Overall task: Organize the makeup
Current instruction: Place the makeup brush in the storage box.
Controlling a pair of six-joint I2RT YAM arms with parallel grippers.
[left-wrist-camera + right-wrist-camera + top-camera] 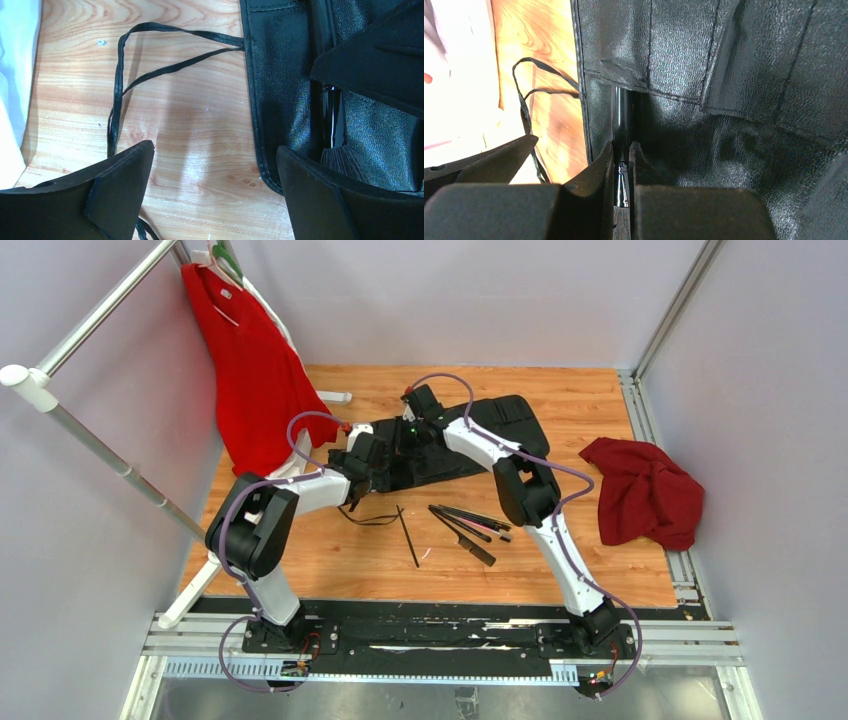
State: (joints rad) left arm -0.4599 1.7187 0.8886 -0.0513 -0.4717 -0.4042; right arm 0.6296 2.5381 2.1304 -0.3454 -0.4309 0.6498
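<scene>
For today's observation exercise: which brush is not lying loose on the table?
The brush held by the right pincer, tucked into the case; the other brushes lie free.

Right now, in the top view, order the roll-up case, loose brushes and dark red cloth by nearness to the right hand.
1. Roll-up case: under the right hand.
2. Loose brushes: towards the bases.
3. Dark red cloth: far right.

Makeup (462, 524): one piece slotted, the rest lying loose.
A glossy black brush (620, 115) has its handle tucked under a slot edge of the black case (724, 75), pinched in the right gripper (621, 152). Nearer, a thin black tool (408, 536) lies alone, slanting; just right of it, several black brushes (478, 521) lie in a fanned cluster.
</scene>
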